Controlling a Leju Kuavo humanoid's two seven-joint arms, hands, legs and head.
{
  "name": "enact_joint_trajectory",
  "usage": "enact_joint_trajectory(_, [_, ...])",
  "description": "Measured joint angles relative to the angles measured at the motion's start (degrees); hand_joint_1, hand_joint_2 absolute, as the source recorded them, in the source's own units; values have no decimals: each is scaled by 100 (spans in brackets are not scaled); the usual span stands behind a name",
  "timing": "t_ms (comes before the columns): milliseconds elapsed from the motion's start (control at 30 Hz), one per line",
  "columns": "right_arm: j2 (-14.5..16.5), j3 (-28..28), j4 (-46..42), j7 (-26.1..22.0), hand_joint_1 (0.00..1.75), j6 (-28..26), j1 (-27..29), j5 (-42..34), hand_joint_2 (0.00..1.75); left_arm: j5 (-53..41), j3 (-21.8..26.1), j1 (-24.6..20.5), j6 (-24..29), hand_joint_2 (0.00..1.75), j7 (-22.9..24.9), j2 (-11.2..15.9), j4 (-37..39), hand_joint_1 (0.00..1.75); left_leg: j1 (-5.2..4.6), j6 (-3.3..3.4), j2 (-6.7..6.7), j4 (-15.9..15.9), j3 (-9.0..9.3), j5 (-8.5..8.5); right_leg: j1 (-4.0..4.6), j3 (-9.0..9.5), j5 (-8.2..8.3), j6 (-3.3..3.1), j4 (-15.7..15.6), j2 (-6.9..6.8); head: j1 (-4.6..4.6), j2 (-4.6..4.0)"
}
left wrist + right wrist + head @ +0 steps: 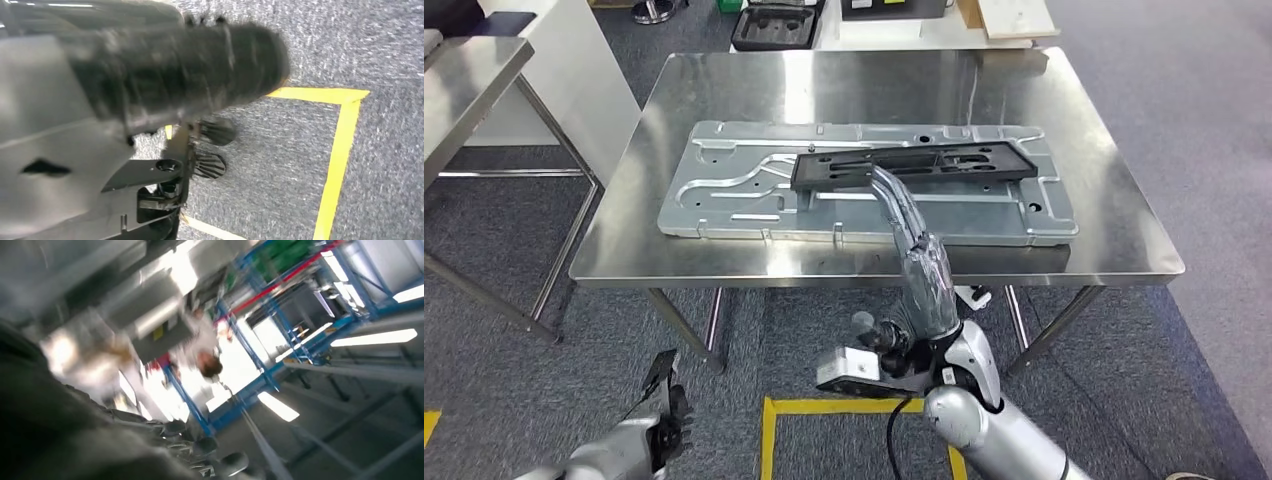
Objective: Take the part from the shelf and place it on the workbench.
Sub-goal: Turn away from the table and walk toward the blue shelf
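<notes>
- Head view: the part (912,166), a long flat black frame with cut-outs, lies on the plate (724,190), a big stamped grey metal sheet, lengthwise across its far half.
- The plate rests flat on the workbench (1114,210), a steel-topped table, and covers most of the middle of the top.
- The right hand (902,215) reaches up from below over the near edge of the workbench; its silver forearm ends in long pale fingers that lie close together, pointing at the near edge of the part.
- The fingertips end right at the part's near edge, left of its middle; whether they touch it or grip it I cannot tell, as the hand is blurred.
- The left hand (664,400) hangs low at the lower left, well apart from the workbench, above grey carpet; its dark fingers are somewhat curled and nothing is seen in them, but how far they are closed I cannot tell.
- Left wrist view: a blurred dark hand (185,75) over carpet and yellow floor tape (335,165).
- Right wrist view: heavily blurred, looking up at blue racking (280,325) and ceiling lights (372,337); a dark mass fills the lower left.
- On the floor before the robot, yellow tape (824,405) marks a box; a second steel table (464,80) stands at far left.
</notes>
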Motion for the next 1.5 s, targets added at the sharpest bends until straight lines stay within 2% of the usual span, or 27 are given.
enact_joint_trajectory(33, [8,-69,148,-101,0,40,101,-529,0,33,0,2,4,0,-29,4,1,0,9,1,1,230,5,-135,-4,-114,77,3,7,3,-1,0])
enact_joint_trajectory(100, [14,-170,456,-292,0,112,245,-1333,0,85,0,10,5,0,-68,12,1,0,33,-19,2,332,179,5,-22,-364,231,29,41,1,-2,0])
enact_joint_trajectory(167, [23,-229,808,-261,0,252,316,-1676,0,132,0,14,4,0,-99,18,1,0,65,-53,1,-231,690,255,-40,-597,365,82,108,2,-8,0])
enact_joint_trajectory(233, [26,-260,1330,-16,0,523,348,-1975,0,178,0,-2,5,0,-143,22,1,0,51,-21,-17,-995,1233,133,-38,-723,476,153,165,-4,-9,0])
enact_joint_trajectory(267, [23,-288,1665,112,0,700,369,-2203,0,201,0,-14,14,0,-158,21,1,0,29,20,-28,-1210,1357,33,-32,-735,530,189,161,-13,-14,0])
enact_joint_trajectory(333, [10,-410,2436,360,0,1089,451,-2865,0,234,0,-19,59,0,-172,21,1,0,11,136,-36,-1290,1333,86,-34,-729,633,261,113,-30,-26,0])
enact_joint_trajectory(367, [2,-498,2831,517,0,1268,525,-3259,0,244,0,-23,94,0,-172,21,1,0,17,191,-33,-1303,1297,156,-43,-756,585,293,132,-23,-35,0])
enact_joint_trajectory(433, [-23,-682,3503,825,0,1526,764,-3969,0,247,0,-30,164,0,-181,20,1,0,38,306,-33,-1326,1179,319,-64,-892,159,346,437,6,-16,0])
enact_joint_trajectory(500, [-57,-852,4055,988,0,1678,1024,-4371,0,237,0,-24,209,0,-196,24,1,0,31,354,-46,-1321,1004,467,-66,-1094,-451,380,1170,38,14,0])
enact_joint_trajectory(533, [-64,-929,4327,1028,0,1722,1124,-4436,0,234,0,-17,218,0,-201,30,1,0,28,354,-45,-1312,905,536,-67,-1158,-608,395,1543,48,21,0])
enact_joint_trajectory(600, [-64,-1035,4796,1159,0,1774,1277,-4372,0,242,0,-7,224,0,-206,44,1,0,22,338,-29,-1284,705,659,-75,-1053,-531,409,1863,56,23,0])
enact_joint_trajectory(667, [-52,-1067,5127,1451,0,1867,1397,-4201,0,255,0,-7,227,0,-203,49,1,0,21,303,-17,-1238,534,761,-94,-519,-340,393,1394,53,23,0])
enact_joint_trajectory(733, [-33,-1068,5408,1802,0,2009,1485,-4074,0,258,0,-13,226,0,-190,50,1,0,9,247,-10,-1187,435,840,-80,130,-454,355,588,51,24,0])
enact_joint_trajectory(767, [-16,-1068,5535,1928,0,2066,1528,-4043,0,257,0,-19,225,0,-181,51,1,0,5,214,-8,-1175,414,879,-65,312,-536,332,323,55,32,0])
enact_joint_trajectory(867, [34,-1068,5822,2070,0,2123,1647,-4014,0,256,0,-14,221,0,-168,54,1,0,25,104,-2,-1190,364,975,-44,300,-465,224,148,58,54,0])
enact_joint_trajectory(933, [60,-1068,5986,2173,0,2156,1678,-4013,0,255,0,6,208,0,-164,54,2,0,47,44,-1,-944,240,642,-61,177,-321,131,121,49,25,0])
enact_joint_trajectory(1000, [73,-1068,6152,2395,0,2258,1696,-3976,0,236,0,17,152,0,-156,53,3,0,57,4,1,-286,67,5,-53,5,-173,79,119,46,-1,0])
enact_joint_trajectory(1033, [82,-1067,6231,2527,0,2345,1713,-3922,0,220,0,19,111,0,-144,53,3,0,59,-8,1,67,22,-209,-43,-95,-97,68,124,44,-3,0])
enact_joint_trajectory(1067, [97,-1063,6304,2652,0,2448,1731,-3837,0,199,0,20,66,0,-125,53,3,0,58,-13,1,311,40,-273,-34,-201,-21,66,129,42,-1,0])
enact_joint_trajectory(1133, [138,-1020,6419,2873,0,2697,1744,-3594,0,150,0,15,-14,0,-67,50,2,0,54,2,0,277,336,-47,-24,-416,131,75,149,43,-3,0])
enact_joint_trajectory(1200, [188,-928,6491,3083,0,2980,1708,-3319,0,91,0,-25,-76,0,-5,44,1,0,33,52,1,-420,978,88,-22,-591,273,104,180,51,-6,0])
enact_joint_trajectory(1267, [232,-831,6536,3263,0,3232,1653,-3104,0,34,0,-101,-119,0,39,34,1,0,-7,119,0,-1172,1511,-65,-22,-661,400,157,183,43,0,0])
enact_joint_trajectory(1300, [253,-784,6556,3330,0,3324,1624,-3029,0,15,0,-135,-131,0,54,28,1,0,-31,153,-2,-1370,1614,-127,-28,-661,469,191,158,34,-12,0])
enact_joint_trajectory(1367, [287,-680,6602,3403,0,3433,1567,-2930,0,-3,0,-167,-141,0,70,2,1,0,-35,224,14,-1458,1571,-10,-38,-656,576,260,92,35,-35,-1])
enact_joint_trajectory(1400, [300,-617,6621,3407,0,3461,1538,-2898,0,-2,0,-172,-141,0,75,-17,1,0,-22,264,28,-1494,1524,64,-43,-690,501,289,129,43,-40,-1])
enact_joint_trajectory(1433, [309,-554,6639,3394,0,3480,1515,-2875,0,-1,0,-173,-140,0,78,-37,1,0,-3,306,43,-1527,1470,150,-45,-753,298,312,275,52,-16,-1])
enact_joint_trajectory(1500, [321,-431,6661,3325,0,3517,1475,-2844,0,-2,0,-177,-138,0,80,-61,1,0,13,359,38,-1554,1315,301,-61,-943,-338,353,921,55,31,0])
